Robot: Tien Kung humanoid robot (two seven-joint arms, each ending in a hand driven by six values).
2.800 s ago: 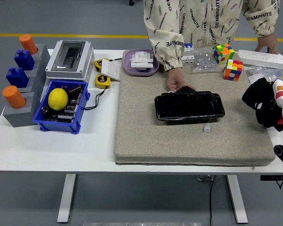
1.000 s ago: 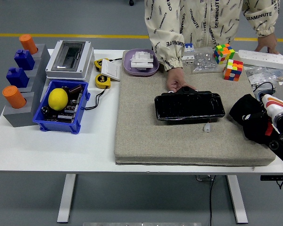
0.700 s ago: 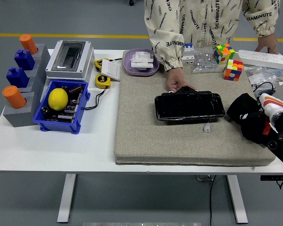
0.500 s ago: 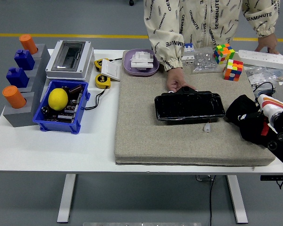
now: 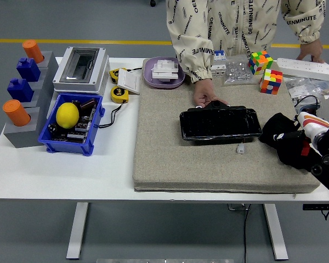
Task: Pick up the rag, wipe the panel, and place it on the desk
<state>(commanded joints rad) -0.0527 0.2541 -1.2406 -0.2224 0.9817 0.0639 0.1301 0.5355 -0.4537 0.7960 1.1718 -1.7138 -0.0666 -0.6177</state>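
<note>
Right hand comes in from the right edge, low over the right part of the grey felt mat; fingers are wrapped in and closed on a bunched black rag, which hides most of them. Rag's leading fold sits just beside the right end of the glossy black panel; cannot tell whether the two touch. Panel lies flat near mat centre, long side across the view. A person's hand rests at the panel's far left edge, fingertips on it. Small white connector on the mat just in front of the panel. Two Rubik's cubes at the mat's far right corner. White table carries the mat; blue bin with a lemon sits well to the left
</note>
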